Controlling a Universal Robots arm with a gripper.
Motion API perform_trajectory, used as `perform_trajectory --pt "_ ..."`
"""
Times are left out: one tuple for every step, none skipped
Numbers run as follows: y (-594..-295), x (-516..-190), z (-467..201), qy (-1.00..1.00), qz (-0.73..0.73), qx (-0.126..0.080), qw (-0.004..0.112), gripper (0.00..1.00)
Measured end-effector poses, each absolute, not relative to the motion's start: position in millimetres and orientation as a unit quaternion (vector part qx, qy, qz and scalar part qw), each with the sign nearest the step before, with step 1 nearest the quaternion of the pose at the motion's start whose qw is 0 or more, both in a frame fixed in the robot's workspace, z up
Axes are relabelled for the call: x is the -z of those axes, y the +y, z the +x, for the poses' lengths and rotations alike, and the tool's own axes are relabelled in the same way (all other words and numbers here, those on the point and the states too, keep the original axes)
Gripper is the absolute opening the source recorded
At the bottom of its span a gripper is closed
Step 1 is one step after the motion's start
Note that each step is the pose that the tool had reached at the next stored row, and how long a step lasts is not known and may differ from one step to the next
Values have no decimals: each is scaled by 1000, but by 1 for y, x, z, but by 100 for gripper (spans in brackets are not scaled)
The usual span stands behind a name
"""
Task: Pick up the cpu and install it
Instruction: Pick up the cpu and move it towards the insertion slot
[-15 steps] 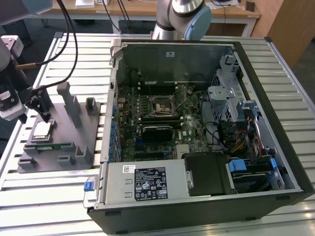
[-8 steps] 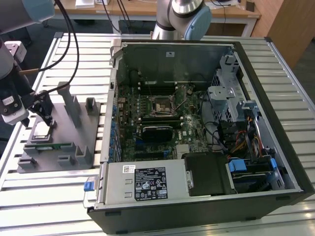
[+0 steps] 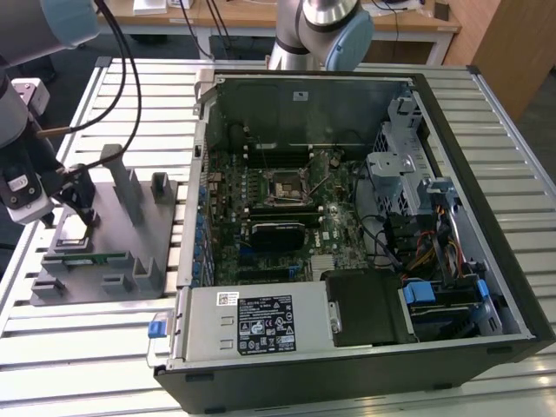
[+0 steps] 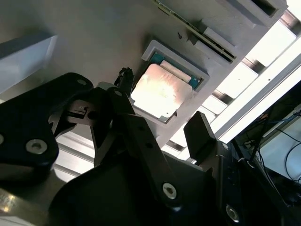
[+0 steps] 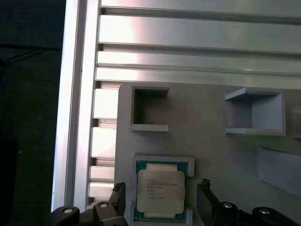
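Has a shiny silver arm (image 3: 306, 22) with round pale blue caps (image 3: 347, 39). Trails thin black cables (image 3: 130, 78). Wears a white block (image 3: 24, 195) near the wrist. Ends in a black hand (image 4: 162, 106) with two dark flat fingers (image 4: 200, 134), chunky links and small silver screws (image 4: 36, 146).

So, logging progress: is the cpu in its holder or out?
In: the cpu lies flat in the holder recess, open pincer straddling it.

Slatted silver aluminium table (image 3: 78, 356) carries a grey moulded plastic fixture plate (image 3: 104, 245) at the exterior view's left and an open black computer case (image 3: 365, 372) at its right.
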State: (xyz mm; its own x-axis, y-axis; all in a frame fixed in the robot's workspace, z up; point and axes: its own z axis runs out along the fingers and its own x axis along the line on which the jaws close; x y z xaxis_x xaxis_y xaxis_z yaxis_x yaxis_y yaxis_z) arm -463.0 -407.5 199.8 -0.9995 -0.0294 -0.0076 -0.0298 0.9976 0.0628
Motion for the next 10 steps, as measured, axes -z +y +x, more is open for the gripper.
perform_trajectory --pt "-407 -199 -463 999 -15 -31 3 70" --pt "-407 -198 -463 999 -14 -31 3 70" --pt "-407 -197 -463 999 -14 -31 3 70" --pt "-407 -196 -463 999 -14 -31 3 70" --pt "-407 -195 -463 999 -14 -31 3 70" --pt "-407 -194 -463 999 -14 -31 3 70" --pt "-407 -193 -463 999 -14 -31 3 70" --pt "-407 -192 -463 999 -14 -31 3 70" --pt "-407 -191 -463 999 -14 -31 3 70" --pt "-407 -191 -463 999 -14 -31 3 70"
